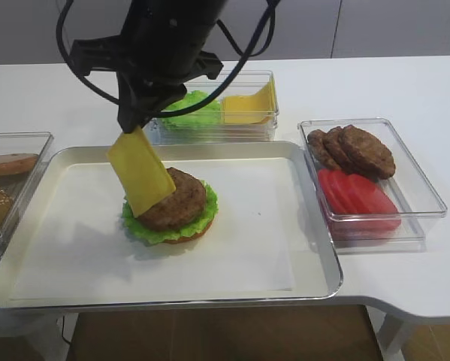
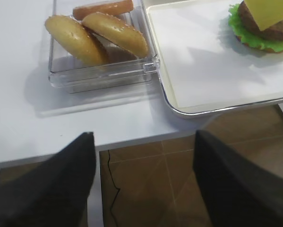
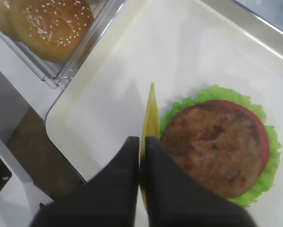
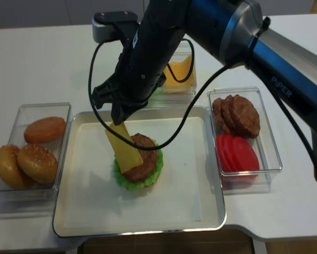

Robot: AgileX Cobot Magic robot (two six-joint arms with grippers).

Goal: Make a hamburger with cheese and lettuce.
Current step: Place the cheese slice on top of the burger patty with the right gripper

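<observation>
Right now the cheese [image 1: 140, 171] is a thin yellow square that hangs tilted over the hamburger [image 1: 170, 207]. Its low edge is down by the brown patty on the left side, but I cannot tell if it touches. The right gripper [image 3: 142, 144] has reached across to the left part of the tray [image 1: 315, 226] and holds the cheese by its top edge. Its two black fingers [image 3: 127, 165] are pressed close together with only the slice between them.

The hamburger sits a bit left of the middle of the tray, on white paper [image 1: 247, 241]. The lettuce [image 1: 202, 214] sticks out all around under the patty, green and frilly, and a tan bun base peeks out below it. In the right wrist view a thin red rim also shows between the patty and the leaf.

The left gripper [image 2: 143, 184] is off the tray, out over the near edge of the table [image 1: 405, 83]. Its fingers [image 2: 65, 184] are wide apart and hold nothing.

Behind the tray is a clear box [image 1: 266, 124] with more green leaves and more yellow slices. On the right is another clear box [image 1: 427, 203] with brown patties [image 1: 352, 149] at the back and red tomato slices [image 1: 358, 199] at the front. On the left a third clear box [image 4: 5, 188] holds the sesame buns [image 4: 26, 164]
</observation>
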